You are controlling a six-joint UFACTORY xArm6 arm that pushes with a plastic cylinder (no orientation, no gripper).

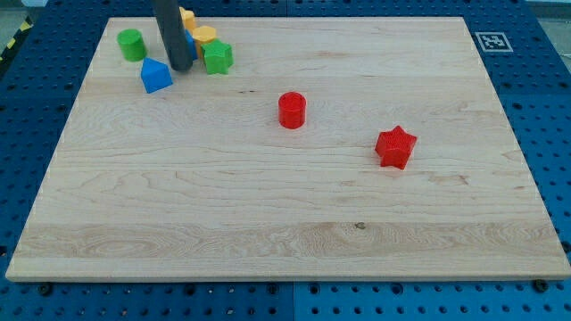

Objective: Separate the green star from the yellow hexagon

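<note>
Tool — a bare rod holding nothing — is resting its tip (pixel 181 68) left of the green star (pixel 218 57), not touching the yellow hexagon (pixel 204 36) — ideally pushing the star rightward, clear.

The rod (pixel 171 31) is cut off by the frame's top edge, so its upper part does not show. At upper left it covers part of a blue block (pixel 190 45) behind it, whose shape cannot be told. It also hides the left side of the yellow block (pixel 186 15) at the top, too little of which shows to give a shape. The yellow hexagon (pixel 205 36) is partly covered by the green star (pixel 217 57). The counter (pixel 285 232) just reaches the frame's edge at the bottom right corner.
</note>
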